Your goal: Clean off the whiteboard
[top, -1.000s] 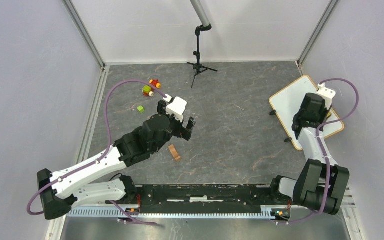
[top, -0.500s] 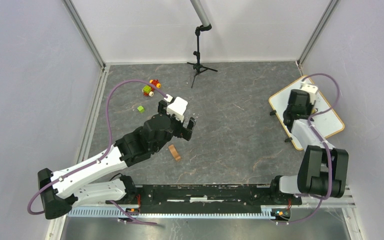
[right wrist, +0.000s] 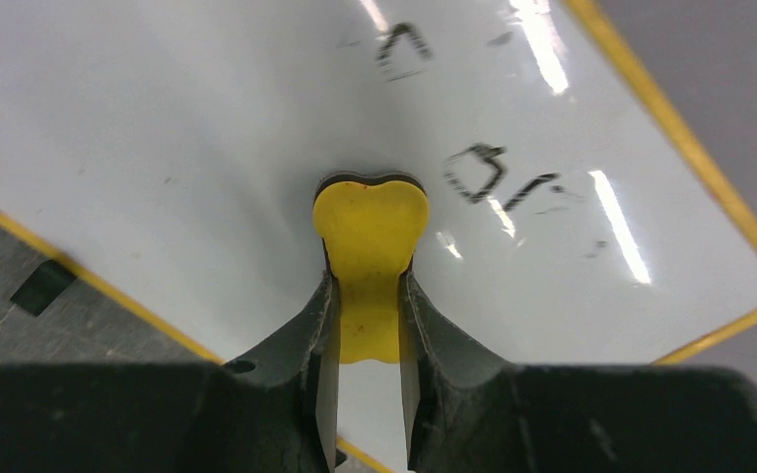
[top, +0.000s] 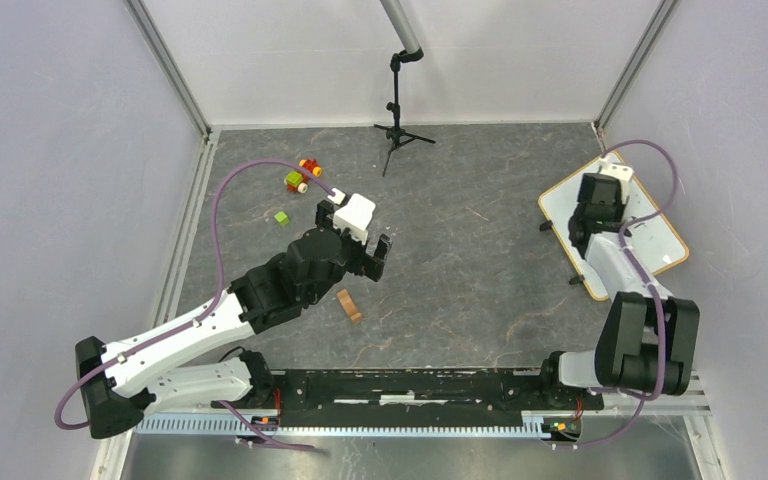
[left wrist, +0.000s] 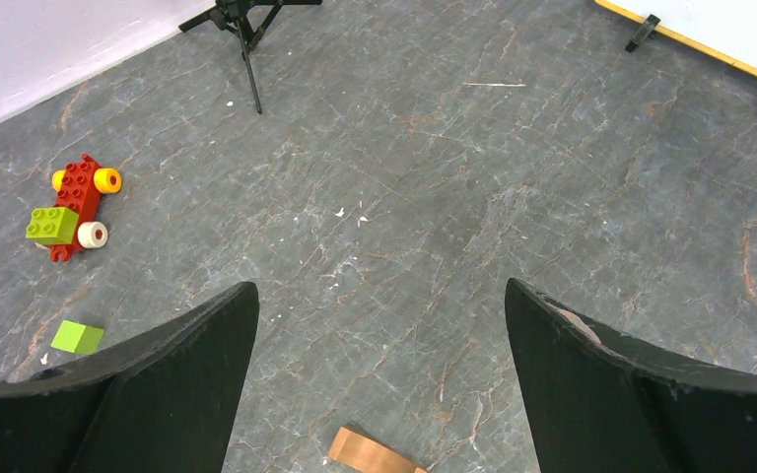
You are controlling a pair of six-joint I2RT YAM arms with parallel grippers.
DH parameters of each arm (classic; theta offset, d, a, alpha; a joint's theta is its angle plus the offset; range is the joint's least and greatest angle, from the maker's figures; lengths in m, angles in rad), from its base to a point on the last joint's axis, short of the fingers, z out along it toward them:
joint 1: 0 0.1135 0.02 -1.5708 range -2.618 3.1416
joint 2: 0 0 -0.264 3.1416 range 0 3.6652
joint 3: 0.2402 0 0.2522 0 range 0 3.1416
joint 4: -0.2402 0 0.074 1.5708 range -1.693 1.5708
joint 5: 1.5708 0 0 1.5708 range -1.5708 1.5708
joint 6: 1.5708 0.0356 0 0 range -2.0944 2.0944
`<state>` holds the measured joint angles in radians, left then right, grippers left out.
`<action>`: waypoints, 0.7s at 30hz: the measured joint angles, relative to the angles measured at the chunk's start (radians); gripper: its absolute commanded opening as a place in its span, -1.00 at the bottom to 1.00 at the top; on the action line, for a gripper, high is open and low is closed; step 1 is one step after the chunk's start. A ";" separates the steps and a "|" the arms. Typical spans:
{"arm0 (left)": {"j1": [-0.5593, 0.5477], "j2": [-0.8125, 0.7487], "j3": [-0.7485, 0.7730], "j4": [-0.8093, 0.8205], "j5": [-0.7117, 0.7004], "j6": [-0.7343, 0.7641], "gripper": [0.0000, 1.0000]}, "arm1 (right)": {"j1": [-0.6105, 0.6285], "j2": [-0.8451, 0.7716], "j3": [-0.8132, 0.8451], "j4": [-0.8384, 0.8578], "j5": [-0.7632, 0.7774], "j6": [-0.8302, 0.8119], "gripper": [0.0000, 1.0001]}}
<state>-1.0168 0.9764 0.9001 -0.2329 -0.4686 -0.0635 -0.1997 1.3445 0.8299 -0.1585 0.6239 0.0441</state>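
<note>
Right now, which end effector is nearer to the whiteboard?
Right. The right end effector is directly over the whiteboard, shut on a yellow eraser; the left end effector is open, far to its left, above the table.

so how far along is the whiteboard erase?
Done: most of the whiteboard looks clean in the right wrist view. In hand: the right gripper is shut on the yellow eraser, which sits against the board. Left: dark marks just beyond the eraser, toward the far corner. The left gripper hangs open over the table.

Dark handwriting (right wrist: 498, 177) on whiteboard (right wrist: 158, 118) (few strokes); none legible.
</note>
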 measured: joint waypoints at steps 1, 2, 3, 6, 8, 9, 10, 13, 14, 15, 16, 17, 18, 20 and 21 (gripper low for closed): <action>0.000 0.000 0.000 0.000 0.000 0.000 0.99 | -0.032 -0.011 0.006 -0.002 0.000 0.000 -0.57; 0.000 0.000 0.000 0.000 0.000 0.000 0.99 | -0.051 -0.017 0.010 -0.002 0.001 0.000 -0.57; 0.000 0.000 0.000 0.000 0.000 0.000 0.99 | -0.079 -0.020 0.015 -0.002 0.000 0.001 -0.58; 0.000 0.000 0.000 0.000 0.000 0.000 0.99 | -0.109 -0.021 0.017 -0.001 -0.016 0.005 -0.57; 0.000 0.000 0.000 0.000 0.000 0.000 0.99 | -0.111 -0.021 0.018 0.000 -0.023 0.005 -0.58; 0.000 0.000 0.000 0.000 0.000 0.000 0.99 | -0.111 -0.021 0.018 0.000 -0.032 0.005 -0.58; 0.000 0.000 0.000 0.000 0.000 0.000 0.99 | -0.112 -0.017 0.020 -0.001 -0.044 0.006 -0.58; 0.000 0.000 0.000 0.000 -0.001 0.000 0.99 | -0.114 0.007 0.044 0.000 -0.103 0.010 -0.58; 0.000 0.000 0.000 0.000 -0.002 0.000 0.99 | -0.115 0.020 0.056 0.002 -0.137 0.013 -0.59; 0.000 0.000 0.000 0.000 -0.001 0.000 0.99 | -0.114 0.032 0.064 0.005 -0.162 0.015 -0.59; 0.000 0.000 0.000 0.000 -0.001 0.000 0.99 | -0.109 0.048 0.077 0.005 -0.189 0.019 -0.59; 0.000 0.000 0.000 0.000 -0.001 0.000 0.99 | -0.104 0.062 0.087 0.005 -0.208 0.021 -0.59; 0.000 0.000 0.000 0.000 -0.001 0.000 0.99 | -0.093 0.080 0.104 0.002 -0.232 0.023 -0.60; 0.000 0.000 0.000 0.000 -0.001 0.000 0.99 | -0.070 0.114 0.133 0.000 -0.276 0.029 -0.60; 0.000 0.000 0.000 0.000 -0.001 0.000 0.99 | -0.062 0.130 0.142 0.000 -0.298 0.032 -0.60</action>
<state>-1.0168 0.9768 0.9001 -0.2333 -0.4698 -0.0631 -0.2615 1.4742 0.9718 -0.1589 0.3264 0.0761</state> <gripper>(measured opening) 0.994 0.281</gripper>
